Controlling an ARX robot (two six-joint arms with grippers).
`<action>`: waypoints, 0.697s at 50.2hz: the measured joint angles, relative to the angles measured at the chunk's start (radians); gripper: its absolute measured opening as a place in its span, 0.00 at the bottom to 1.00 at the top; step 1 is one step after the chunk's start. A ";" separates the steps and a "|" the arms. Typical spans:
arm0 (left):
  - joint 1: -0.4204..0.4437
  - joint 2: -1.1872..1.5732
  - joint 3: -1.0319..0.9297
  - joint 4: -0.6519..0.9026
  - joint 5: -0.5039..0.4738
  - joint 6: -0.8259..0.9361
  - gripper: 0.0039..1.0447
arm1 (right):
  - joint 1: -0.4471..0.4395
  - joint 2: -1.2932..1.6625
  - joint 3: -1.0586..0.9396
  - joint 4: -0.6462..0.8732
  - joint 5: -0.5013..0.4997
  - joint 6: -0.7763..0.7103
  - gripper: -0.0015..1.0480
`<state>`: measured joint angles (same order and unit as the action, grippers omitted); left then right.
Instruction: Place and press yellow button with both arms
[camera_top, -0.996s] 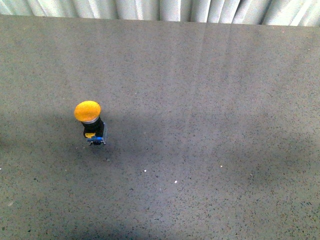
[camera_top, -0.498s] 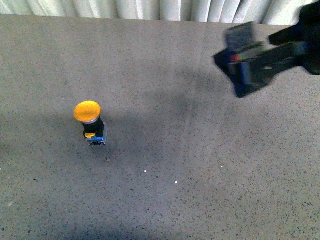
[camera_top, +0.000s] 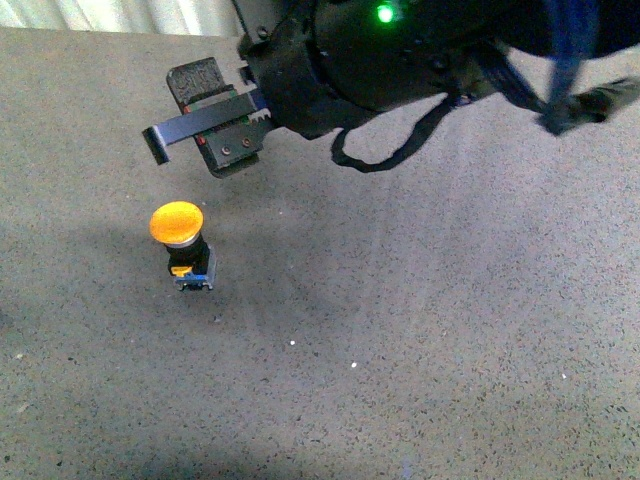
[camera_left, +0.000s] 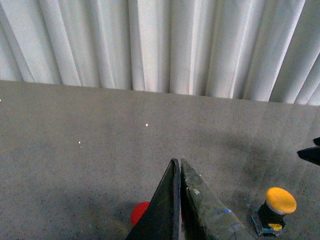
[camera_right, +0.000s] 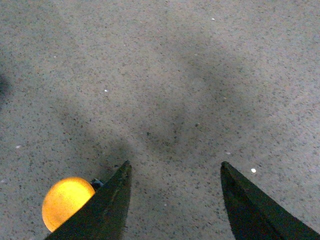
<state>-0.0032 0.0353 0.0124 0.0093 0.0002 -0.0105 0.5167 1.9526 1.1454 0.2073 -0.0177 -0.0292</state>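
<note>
**Surface and room.** The table (camera_top: 450, 330) is grey, speckled and matt. It carries a few white flecks and broad soft shadows. A white pleated curtain (camera_left: 165, 45) hangs along its far edge.

**Right tool.** The right arm (camera_top: 400, 50) reaches across the far part of the table from the right. A green lamp (camera_top: 385, 13) is lit on its body and a blue cable (camera_top: 568, 60) hangs at its side. The right tool (camera_top: 172, 108) is released. In the right wrist view its fingers (camera_right: 107, 210) stand well apart, with only bare table between them. It holds nothing and touches nothing.

**Left tool.** The left tool (camera_left: 178, 200) is clenched, its two fingers pressed flat together, with nothing seen between them. A round red thing (camera_left: 138, 214) lies on the table, partly hidden behind it.

**Button.** The button (camera_top: 178, 225) stands upright on the left part of the table, cap uppermost. In the front view the right tool is above it and further back, apart from it. In the right wrist view the cap lies just outside one finger, not between the two. It is well apart from the left tool.
</note>
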 joint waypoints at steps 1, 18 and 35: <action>0.000 -0.014 0.000 -0.003 0.000 0.000 0.01 | 0.005 0.006 0.011 -0.004 -0.002 0.007 0.46; 0.002 -0.019 0.000 -0.010 0.000 0.001 0.01 | 0.088 0.066 0.081 -0.074 -0.071 0.045 0.01; 0.002 -0.019 0.000 -0.010 0.000 0.002 0.01 | 0.098 0.084 0.081 -0.089 -0.109 0.083 0.01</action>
<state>-0.0017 0.0166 0.0120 -0.0006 -0.0002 -0.0090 0.6144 2.0361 1.2263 0.1181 -0.1268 0.0536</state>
